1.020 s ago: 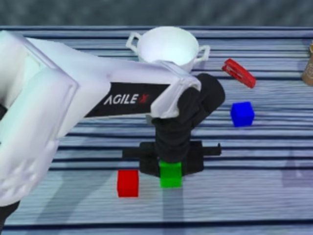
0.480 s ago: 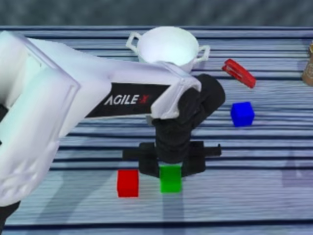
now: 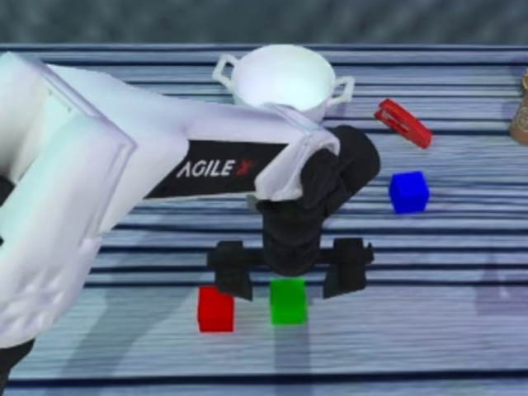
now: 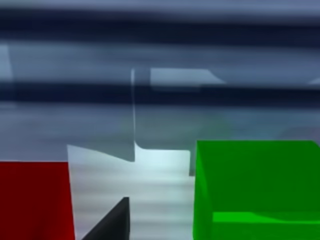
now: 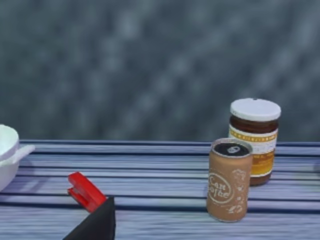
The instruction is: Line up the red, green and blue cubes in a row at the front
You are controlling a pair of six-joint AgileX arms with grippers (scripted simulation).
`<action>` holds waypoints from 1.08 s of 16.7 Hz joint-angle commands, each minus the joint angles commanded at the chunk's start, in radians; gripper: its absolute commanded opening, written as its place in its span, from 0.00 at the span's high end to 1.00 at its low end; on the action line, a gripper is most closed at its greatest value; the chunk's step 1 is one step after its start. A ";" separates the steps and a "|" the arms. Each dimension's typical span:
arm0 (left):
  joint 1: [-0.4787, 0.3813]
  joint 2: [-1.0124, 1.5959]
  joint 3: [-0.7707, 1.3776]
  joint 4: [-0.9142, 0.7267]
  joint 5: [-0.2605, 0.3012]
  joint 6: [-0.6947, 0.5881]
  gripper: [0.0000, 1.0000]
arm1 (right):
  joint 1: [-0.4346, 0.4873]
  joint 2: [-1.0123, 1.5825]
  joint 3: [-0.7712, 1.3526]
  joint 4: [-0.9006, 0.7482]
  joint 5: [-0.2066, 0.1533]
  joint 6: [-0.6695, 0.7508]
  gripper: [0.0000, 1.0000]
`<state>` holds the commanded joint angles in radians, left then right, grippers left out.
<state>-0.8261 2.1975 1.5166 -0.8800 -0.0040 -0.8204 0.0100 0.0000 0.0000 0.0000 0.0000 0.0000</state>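
Your left gripper (image 3: pixel 288 276) has just let go. Half a sec ago its fingers (image 3: pixel 236 279) were tight on the green cube (image 3: pixel 288 300); now they're spread wide, one on each side of it, and they hold nothing. The cube didn't move when they opened, so it sits flat on the desk (image 3: pixel 412 330) on its own.

Where the cubes are: the green cube is near the front, just beside the red cube (image 3: pixel 215 308), w/ a small gap between them. The left wrist view shows the same thing, red cube (image 4: pixel 35 200) and green cube (image 4: pixel 257 187) side by side, not touching. So 2 of 3 look lined up.

The blue cube (image 3: pixel 409 191) is well apart from them, farther back and to the right, near the red stapler (image 3: pixel 403 122). The white bowl (image 3: pixel 283 78) sits at the back and is not part of the job.

Your right arm isn't in the top view. Its wrist view looks at a can (image 5: pixel 229 179), a jar (image 5: pixel 254 139) and the stapler, with just one finger tip showing near the stapler, so I can't tell how its fingers are.

What it means: green is done, I think. Next is prob. the blue cube, which needs to go to the right of green. Lift the left arm straight up first, or a finger may bump the green or red cube.
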 joint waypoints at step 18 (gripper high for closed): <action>0.014 -0.087 0.146 -0.236 -0.001 -0.004 0.00 | 0.000 0.000 0.000 0.000 0.000 0.000 0.00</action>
<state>-0.8119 2.1109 1.6631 -1.1158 -0.0047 -0.8241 0.0101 0.0002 0.0001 -0.0002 0.0000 0.0001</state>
